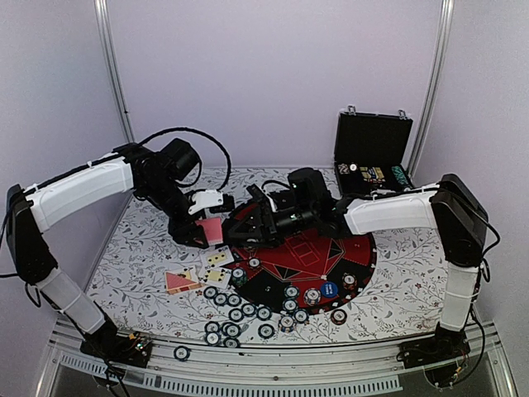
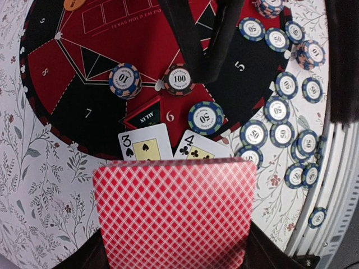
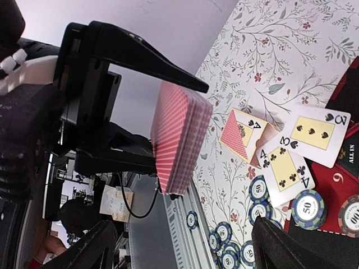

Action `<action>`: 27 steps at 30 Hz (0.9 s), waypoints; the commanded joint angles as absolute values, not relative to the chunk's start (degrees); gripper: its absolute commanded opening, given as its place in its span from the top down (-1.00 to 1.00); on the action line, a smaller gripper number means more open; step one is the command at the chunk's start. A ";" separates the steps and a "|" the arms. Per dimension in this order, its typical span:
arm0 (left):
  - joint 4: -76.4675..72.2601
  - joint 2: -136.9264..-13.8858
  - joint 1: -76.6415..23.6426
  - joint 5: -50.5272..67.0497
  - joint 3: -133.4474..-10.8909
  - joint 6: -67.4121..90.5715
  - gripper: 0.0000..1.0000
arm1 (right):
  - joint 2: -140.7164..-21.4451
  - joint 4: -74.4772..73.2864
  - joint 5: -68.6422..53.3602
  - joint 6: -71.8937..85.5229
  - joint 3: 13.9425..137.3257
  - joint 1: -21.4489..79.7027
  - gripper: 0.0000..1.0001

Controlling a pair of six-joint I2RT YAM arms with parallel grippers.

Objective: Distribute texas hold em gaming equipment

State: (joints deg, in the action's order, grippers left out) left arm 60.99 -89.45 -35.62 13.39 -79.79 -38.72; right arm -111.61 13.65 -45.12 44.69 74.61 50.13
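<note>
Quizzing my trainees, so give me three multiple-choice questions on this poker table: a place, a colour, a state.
1. Where on the table is the black case? A far right; B far left; C near edge.
2. What colour is the card deck on its back? A blue; B red; C green.
3. How does the right gripper stand? A shut on a chip; B shut on the deck; C open, empty.
Answers: A, it stands open at the far right; B, red diamond pattern; C, fingers apart, nothing between.

Robot lab booth (aluminium posts [image 1: 111,66], plain walls [image 1: 273,74]).
</note>
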 commanded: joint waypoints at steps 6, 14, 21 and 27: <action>60.95 -90.59 -37.13 14.08 -80.91 -38.01 0.39 | -117.71 24.99 -49.38 53.55 78.90 49.40 -0.70; 61.00 -91.77 -37.94 14.35 -82.61 -38.23 0.40 | -122.72 27.97 -50.88 57.94 84.31 49.44 -0.48; 60.23 -93.16 -38.61 13.51 -82.79 -38.21 0.39 | -124.36 30.71 -51.77 61.02 85.25 49.44 -0.25; 59.94 -94.38 -39.41 12.69 -83.98 -38.22 0.38 | -125.44 32.32 -52.43 62.79 85.32 49.48 -0.08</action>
State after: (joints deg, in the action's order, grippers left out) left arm 60.88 -93.43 -38.26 12.99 -81.82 -38.11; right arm -124.01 28.71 -51.09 60.93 83.74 49.69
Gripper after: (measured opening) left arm 0.660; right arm 0.562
